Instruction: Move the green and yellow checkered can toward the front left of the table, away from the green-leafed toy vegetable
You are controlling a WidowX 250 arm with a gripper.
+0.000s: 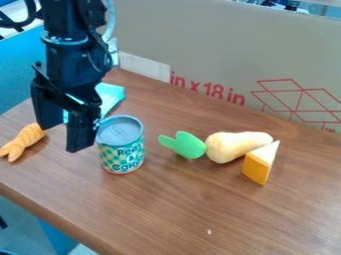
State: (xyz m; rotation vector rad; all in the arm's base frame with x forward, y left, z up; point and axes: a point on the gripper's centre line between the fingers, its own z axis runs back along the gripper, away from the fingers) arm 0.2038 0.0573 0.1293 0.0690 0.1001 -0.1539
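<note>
Can (pixel 120 145): upright on the brown wooden table (pixel 200 209), grey lid up, patterned teal-and-yellow label facing the camera. Taken as landmark.

Gripper (pixel 63 140): black, pointing down, just to the view's left of the can. Jaws parted, a gap showing between the two sides, nothing held in it. Exact width hard to judge from this slant. The nearer side overlaps the can's left edge in view; whether it touches, cannot tell. Arm (pixel 71 50) comes in from the top edge, above and left of the can.

Left of the can, beyond the gripper: a small orange-yellow twisted toy (pixel 25 141), lying on its side, forked end toward the near left.

Behind the can, partly hidden by the gripper: a turquoise item (pixel 112 93); perhaps a cloth or a tray, too covered to say.

Right of the can, a little apart: a cream-coloured toy vegetable (pixel 234 145), lying down, its green leaves (pixel 189 145) pointing toward the can. Farther right of the can, at the vegetable's thick-to-thin side: a wedge (pixel 258 167), orange with a pale top, close against the vegetable in view.

Well behind the can: a large cardboard panel (pixel 213 45) with red print and line drawing.
</note>
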